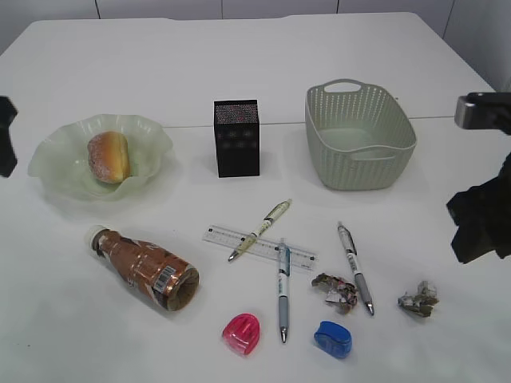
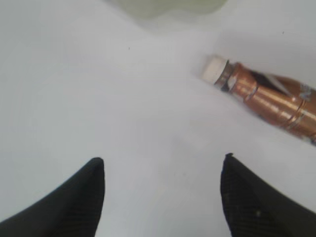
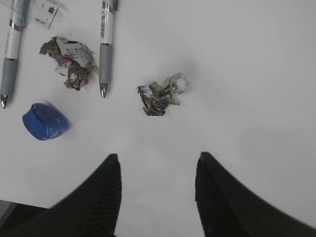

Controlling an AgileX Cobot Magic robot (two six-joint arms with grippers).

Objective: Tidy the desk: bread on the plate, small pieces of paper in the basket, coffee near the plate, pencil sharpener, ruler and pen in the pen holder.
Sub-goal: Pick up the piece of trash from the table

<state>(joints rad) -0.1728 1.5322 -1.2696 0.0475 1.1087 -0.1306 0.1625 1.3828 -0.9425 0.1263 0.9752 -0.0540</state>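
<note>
- Exterior view: the bread already sits in the plate, a ruffled pale green glass dish that looks fragile. The coffee lies on its side on the desk, below the plate. Its smooth round body is likely to roll, so a grip across the middle seems best. The mesh pen holder and perforated basket stand empty behind. A clear ruler lies flat under a pen, thin and hard to pinch.
- Left wrist view: the left gripper stands wide and empty, over bare desk just short of the bottle's white cap.
- Right wrist view: the right gripper is half open and empty, near a paper ball. The ball is light, crumpled and soft, easy to squeeze anywhere. A blue sharpener is hard, glossy plastic.
</note>
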